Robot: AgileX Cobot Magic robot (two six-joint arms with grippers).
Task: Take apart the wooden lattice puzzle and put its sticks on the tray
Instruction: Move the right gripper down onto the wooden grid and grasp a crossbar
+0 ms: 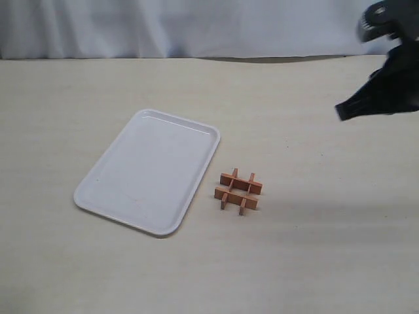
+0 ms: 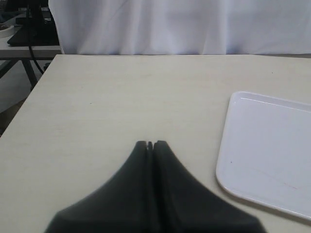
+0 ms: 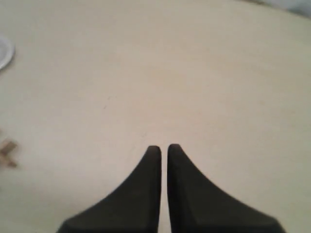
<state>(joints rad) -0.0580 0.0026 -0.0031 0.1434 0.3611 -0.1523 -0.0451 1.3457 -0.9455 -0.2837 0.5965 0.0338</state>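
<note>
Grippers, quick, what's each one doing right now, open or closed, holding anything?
Left gripper: closed, holding nothing.
Right gripper: closed, holding nothing.

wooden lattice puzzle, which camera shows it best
The exterior view: the whole wooden lattice puzzle shows sharply, assembled, beside the tray. The right wrist view catches only a blurred bit at the frame edge; the left wrist view misses it.

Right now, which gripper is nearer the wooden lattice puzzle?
Right. The right gripper hovers right of the wooden lattice puzzle; the left gripper is across the tray from it.
</note>
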